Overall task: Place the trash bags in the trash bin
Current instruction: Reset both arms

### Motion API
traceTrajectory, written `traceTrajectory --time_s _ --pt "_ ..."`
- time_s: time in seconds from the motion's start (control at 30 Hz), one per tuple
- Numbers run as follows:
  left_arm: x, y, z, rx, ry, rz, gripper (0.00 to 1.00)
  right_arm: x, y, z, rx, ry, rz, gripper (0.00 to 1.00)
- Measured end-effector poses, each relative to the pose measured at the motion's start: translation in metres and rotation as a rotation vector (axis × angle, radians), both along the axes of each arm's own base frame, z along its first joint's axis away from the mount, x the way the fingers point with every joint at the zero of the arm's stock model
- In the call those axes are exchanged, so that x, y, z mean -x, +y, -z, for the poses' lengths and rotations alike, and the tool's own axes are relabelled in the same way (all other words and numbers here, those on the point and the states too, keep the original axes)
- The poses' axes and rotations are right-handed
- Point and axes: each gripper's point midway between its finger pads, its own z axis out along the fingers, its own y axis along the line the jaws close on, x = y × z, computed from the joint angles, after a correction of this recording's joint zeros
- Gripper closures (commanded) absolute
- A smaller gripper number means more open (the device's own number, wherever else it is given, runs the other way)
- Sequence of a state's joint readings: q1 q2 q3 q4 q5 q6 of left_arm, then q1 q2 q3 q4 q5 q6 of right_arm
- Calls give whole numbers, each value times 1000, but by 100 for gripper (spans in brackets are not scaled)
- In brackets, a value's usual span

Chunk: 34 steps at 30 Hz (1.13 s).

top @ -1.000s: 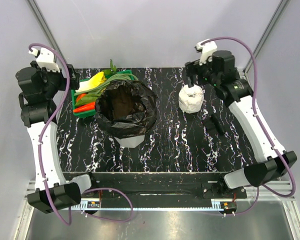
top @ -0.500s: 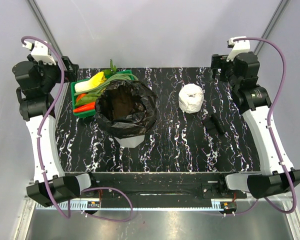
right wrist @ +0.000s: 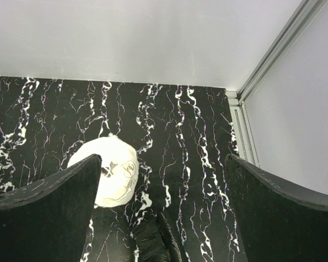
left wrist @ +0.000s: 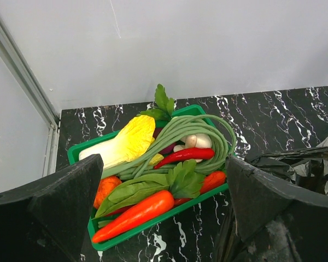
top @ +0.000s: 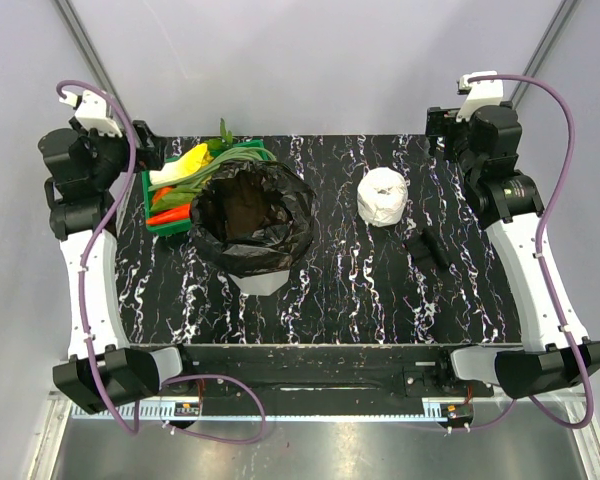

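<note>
The trash bin stands left of centre; only its white base (top: 261, 283) shows below a glossy black trash bag (top: 280, 235) that lines its mouth and drapes over the rim. An edge of the bag shows in the left wrist view (left wrist: 309, 164). My left gripper (top: 138, 142) (left wrist: 164, 161) is open and empty, raised at the back left over the green basket. My right gripper (top: 438, 125) (right wrist: 163, 159) is open and empty, raised at the back right, beyond the white roll.
A green basket of toy vegetables (top: 152, 200) (left wrist: 76, 152) touches the bin's back left side. A white roll of plastic (top: 382, 196) (right wrist: 116, 177) lies right of the bin. A small black folded piece (top: 427, 247) (right wrist: 153, 240) lies near it. Walls enclose the back and sides.
My right gripper has pulled back and to the right, away from the white roll. My left gripper drew slightly to the left, then came back. Bin and bag have not moved.
</note>
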State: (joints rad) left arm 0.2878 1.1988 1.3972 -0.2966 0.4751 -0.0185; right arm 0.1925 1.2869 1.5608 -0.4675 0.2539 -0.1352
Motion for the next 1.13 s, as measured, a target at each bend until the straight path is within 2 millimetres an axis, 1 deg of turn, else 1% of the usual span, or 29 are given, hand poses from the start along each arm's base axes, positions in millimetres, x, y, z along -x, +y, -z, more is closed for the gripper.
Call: traceTrajectory --time_s 0.17,0.43,0.53,0.67,0.83,1.07,1.13 --pt "1 -3 2 0 0 8 1 0 0 0 2 -1 0 0" --pt "4 -18 0 -28 -23 39 1 -1 0 -2 1 -10 -1 0" --pt "3 -17 0 -33 -30 36 1 -1 0 1 2 -5 -1 0" --pt "2 -16 4 -32 -25 31 1 -2 0 5 4 3 -1 0" --pt "4 -17 11 -31 -20 30 1 -2 0 3 3 -3 -2 0" --pt "6 -24 24 -20 -1 46 1 -3 1 2 2 -9 -2 0" --pt "6 -26 25 -14 1 50 1 -3 1 4 4 -6 -2 0"
